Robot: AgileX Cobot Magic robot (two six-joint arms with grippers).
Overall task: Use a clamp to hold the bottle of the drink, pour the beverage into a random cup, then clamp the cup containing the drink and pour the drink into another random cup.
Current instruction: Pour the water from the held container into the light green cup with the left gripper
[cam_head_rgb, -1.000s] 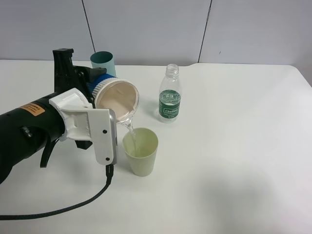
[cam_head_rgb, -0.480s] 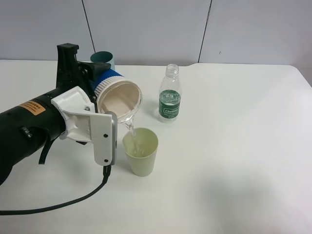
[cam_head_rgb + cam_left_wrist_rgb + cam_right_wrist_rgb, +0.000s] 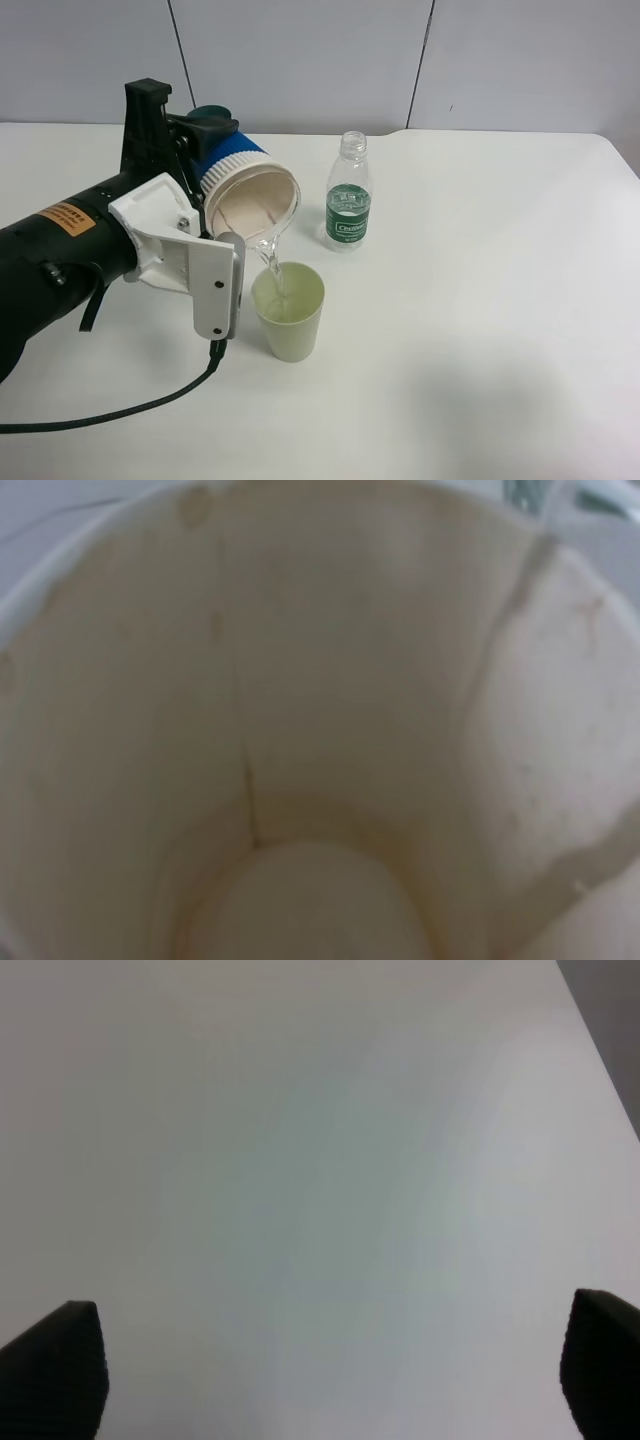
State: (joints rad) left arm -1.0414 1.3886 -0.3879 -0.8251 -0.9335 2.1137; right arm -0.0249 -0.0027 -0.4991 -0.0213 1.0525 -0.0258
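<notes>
**Desk:** What am I looking at, biggest thing first?

**Operator:** The white surface (image 3: 480, 330), with my left arm reaching in from the left of the high view. Its left gripper (image 3: 205, 165) has its jaws clamped on the blue sleeve of the paper cup (image 3: 245, 195), which is tipped hard over with its mouth toward the pale green cup (image 3: 289, 310) just below. The left wrist view shows only the cup's cream inside.

**Desk:** So which step is this?

**Operator:** I judge it the second pour, and well along. A thin stream of the drink (image 3: 272, 262) runs from the paper cup's lower rim into the green cup, which stands upright and apart from the pouring cup. The bottle (image 3: 348, 206) stands upright, uncapped, just beyond it. A teal tumbler (image 3: 212, 113) peeks out behind the gripper.

**Desk:** What comes next?

**Operator:** I'd hold the lip over the green cup until the stream stops, then roll the paper cup upright and set it down without knocking the green one.

**Desk:** And your other arm?

**Operator:** It is out of the high view. The right gripper (image 3: 330, 1360) has its jaws wide apart, empty, over bare surface.
</notes>
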